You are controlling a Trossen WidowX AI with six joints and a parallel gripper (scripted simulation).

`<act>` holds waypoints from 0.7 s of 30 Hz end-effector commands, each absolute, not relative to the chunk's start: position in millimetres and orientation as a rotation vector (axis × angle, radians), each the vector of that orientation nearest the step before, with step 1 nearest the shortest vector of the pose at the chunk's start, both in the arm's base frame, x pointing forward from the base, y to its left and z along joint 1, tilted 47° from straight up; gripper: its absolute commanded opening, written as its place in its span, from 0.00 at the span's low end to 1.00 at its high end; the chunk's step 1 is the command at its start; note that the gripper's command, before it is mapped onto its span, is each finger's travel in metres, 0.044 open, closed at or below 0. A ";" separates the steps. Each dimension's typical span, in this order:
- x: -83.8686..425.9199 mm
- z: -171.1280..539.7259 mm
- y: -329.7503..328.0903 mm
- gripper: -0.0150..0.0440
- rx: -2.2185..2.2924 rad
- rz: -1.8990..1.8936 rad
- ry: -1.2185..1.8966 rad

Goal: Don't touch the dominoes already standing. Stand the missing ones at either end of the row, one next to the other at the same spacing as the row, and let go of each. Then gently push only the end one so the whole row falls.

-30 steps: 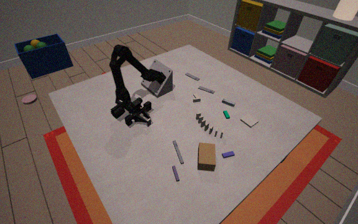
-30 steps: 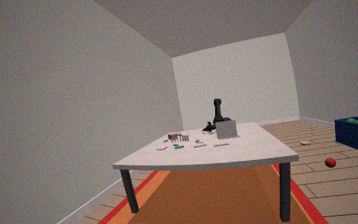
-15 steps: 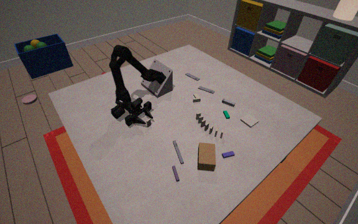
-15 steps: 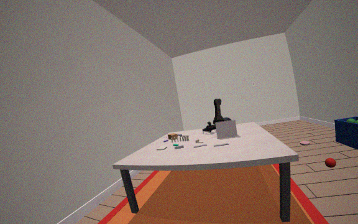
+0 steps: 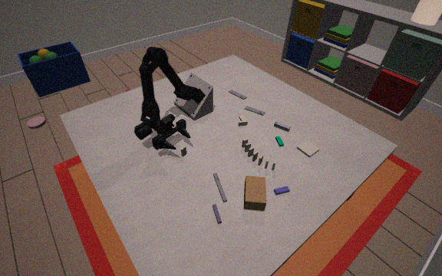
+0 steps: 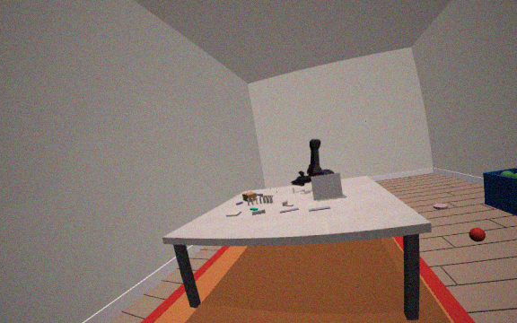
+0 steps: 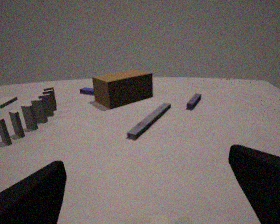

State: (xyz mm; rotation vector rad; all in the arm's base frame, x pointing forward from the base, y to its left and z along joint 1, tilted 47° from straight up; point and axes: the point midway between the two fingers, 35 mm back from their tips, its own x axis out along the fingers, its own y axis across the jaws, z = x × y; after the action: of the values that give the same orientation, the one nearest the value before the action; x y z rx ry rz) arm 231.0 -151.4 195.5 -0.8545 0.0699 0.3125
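A curved row of several thin grey dominoes point(image 5: 255, 157) point(image 7: 29, 118) stands on the table, left of the brown box in the wrist view. A single domino point(image 5: 183, 152) point(image 6: 293, 190) stands apart from the row, close by the fingertips, and looks upright. In the wrist view only a faint pale patch shows at the bottom edge, between the fingers. My gripper point(image 5: 183, 142) point(image 7: 149, 164) is open wide with nothing between its fingers, low over the table. A small pale piece point(image 5: 242, 123) lies beyond the row's near end; its exact shape is too small to tell.
A brown box point(image 5: 255, 193) point(image 7: 126, 90) is near the row's far end. Grey bars point(image 5: 220, 187) point(image 5: 255, 110), a purple bar point(image 5: 216, 213), a blue-violet block point(image 5: 282, 190), a green block point(image 5: 279, 141) and a beige tile point(image 5: 308, 148) lie around. A grey angled block point(image 5: 207, 103) stands behind the arm.
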 end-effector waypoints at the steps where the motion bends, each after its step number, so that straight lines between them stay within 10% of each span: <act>1: 228.4 200.6 -142.5 1.00 -0.846 0.310 0.079; 21: 275.1 171.6 -108.8 1.00 -0.528 0.177 0.972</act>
State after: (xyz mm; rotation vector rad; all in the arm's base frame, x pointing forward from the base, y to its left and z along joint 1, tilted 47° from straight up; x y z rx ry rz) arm 277.0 -112.0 173.7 -0.5467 0.8247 0.2518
